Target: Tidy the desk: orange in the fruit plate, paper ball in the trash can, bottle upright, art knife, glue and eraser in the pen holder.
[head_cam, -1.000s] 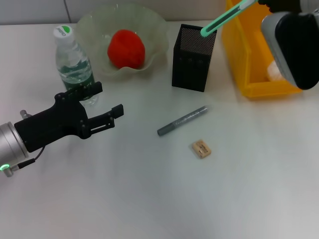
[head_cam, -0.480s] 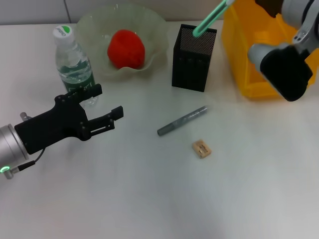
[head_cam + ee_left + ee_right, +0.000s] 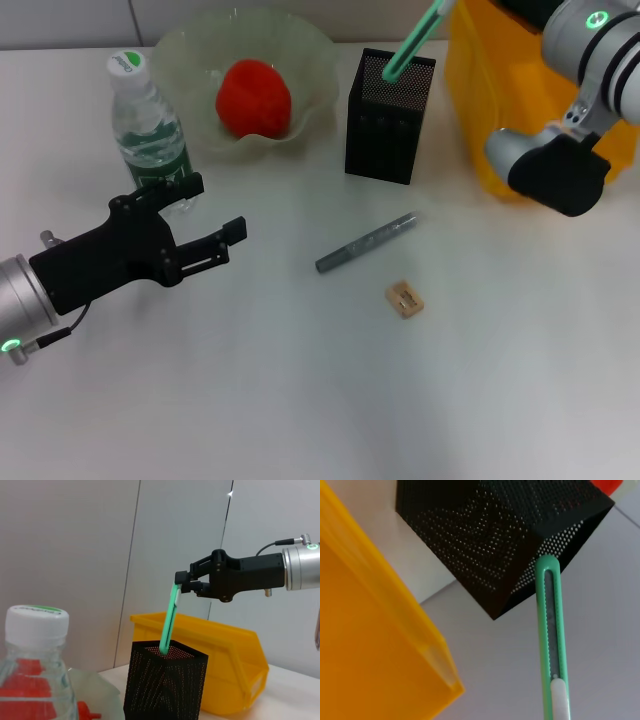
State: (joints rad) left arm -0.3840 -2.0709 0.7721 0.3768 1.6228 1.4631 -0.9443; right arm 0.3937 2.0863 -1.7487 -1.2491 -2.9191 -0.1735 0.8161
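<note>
Right hand (image 3: 186, 582) pinching art knife (image 3: 169, 617), tip just inside pen holder (image 3: 165, 687) rim. Tilted; early release risks tipping out onto desk (image 3: 300, 380). Left hand (image 3: 205, 222) spread, idle.

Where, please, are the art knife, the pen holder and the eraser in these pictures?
art knife (image 3: 169, 617): left wrist view, middle of its green handle.
pen holder (image 3: 385, 130): head view, its front mesh wall.
eraser (image 3: 405, 299): head view, its top face.
</note>
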